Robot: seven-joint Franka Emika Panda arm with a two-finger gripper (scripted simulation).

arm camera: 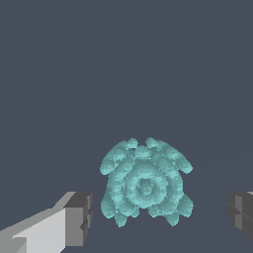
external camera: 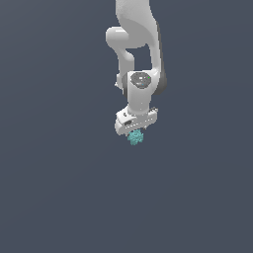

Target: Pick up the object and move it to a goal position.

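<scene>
White-grey Panda arm [external camera: 136,44] came down from the top of the exterior view, wrist pointing downward, gripper [external camera: 135,129] at its low end, roughly mid-frame. The teal object [external camera: 135,137] sat right under the gripper body in that view, its upper part overlapped by the white hand, lower part poking out below. Small, lumpy, bumpy surface, much smaller than the hand. Fingers themselves weren't separable in the exterior view, too small and hidden by the hand. Wrist view was clearer: the object [arm camera: 145,185] filled the middle, showing concentric bumpy rings and knobbly lobes round its edge. It lay between the two fingertips [arm camera: 79,219], one dark-grey pad on each side of the picture, the other pad cut off at the frame edge. Jaws stood wide apart, a visible strip of background between each pad and the object, so nothing was clamped; no contact on either side. Gripper [arm camera: 160,217] centred about on the object's lower half. Background was flat dark blue-grey [external camera: 59,188] in both views, no visible edge or horizon, so couldn't tell whether the object rested on a surface. No goal marker was discernible.
</scene>
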